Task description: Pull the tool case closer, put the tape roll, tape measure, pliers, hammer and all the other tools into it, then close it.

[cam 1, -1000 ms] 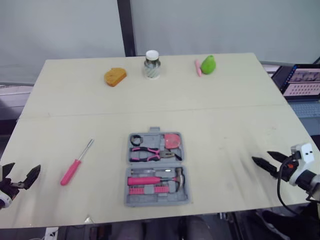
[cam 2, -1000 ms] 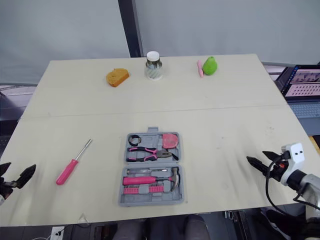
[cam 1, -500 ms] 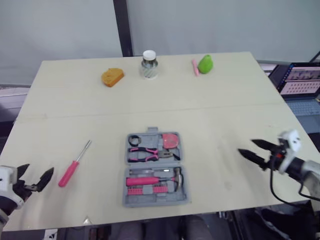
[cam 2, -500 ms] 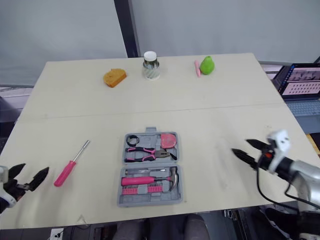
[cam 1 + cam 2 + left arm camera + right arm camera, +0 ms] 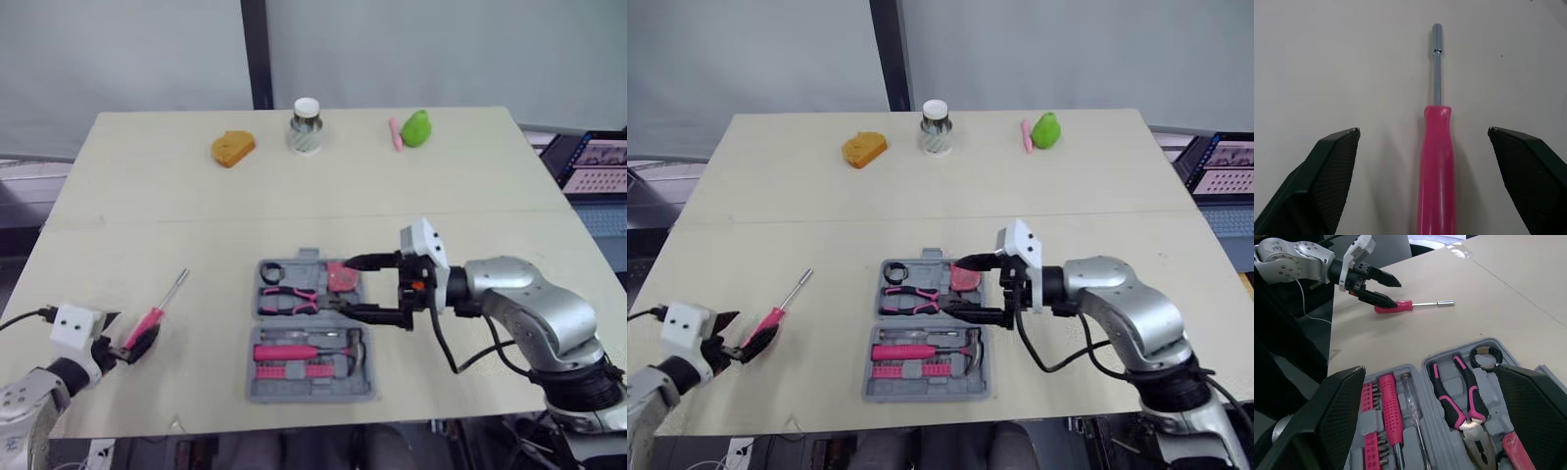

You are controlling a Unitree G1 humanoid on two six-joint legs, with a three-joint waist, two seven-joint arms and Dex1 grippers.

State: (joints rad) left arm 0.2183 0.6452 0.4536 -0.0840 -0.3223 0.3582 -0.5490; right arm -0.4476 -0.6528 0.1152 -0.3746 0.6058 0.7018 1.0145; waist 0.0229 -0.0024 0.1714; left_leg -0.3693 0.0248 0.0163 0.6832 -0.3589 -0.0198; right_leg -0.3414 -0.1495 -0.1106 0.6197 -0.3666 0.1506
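Tool case (image 5: 312, 328): We find it lying open and flat at the middle of the table (image 5: 470, 196), close to the near edge, within both arms' reach.
Contents: The far half holds the tape roll (image 5: 271, 270), pliers (image 5: 294, 297) and tape measure (image 5: 341, 276). The near half holds the hammer (image 5: 304, 351) and a bit strip (image 5: 294, 370).
Screwdriver (image 5: 157, 313): It is the one tool we see outside the case. It lies on bare table to the left of the case, well apart, with its shaft pointing away from the near edge.
Left gripper (image 5: 1422, 129): Its fingers are spread wide, one on each side of the pink handle, touching neither side. We judge it is lined up to grasp.
Right gripper (image 5: 345, 286): It is spread apart and empty over the case's right side, one finger by the tape measure and the other near the pliers' nose. We cannot tell its purpose.
Room: The table between the screwdriver and the case is bare, so the carry looks unobstructed. The near edge is close, so a slipped handle could roll off.
Far edge: The jar (image 5: 307, 125), orange piece (image 5: 233, 148) and green pear (image 5: 416, 127) stand well apart from the work.
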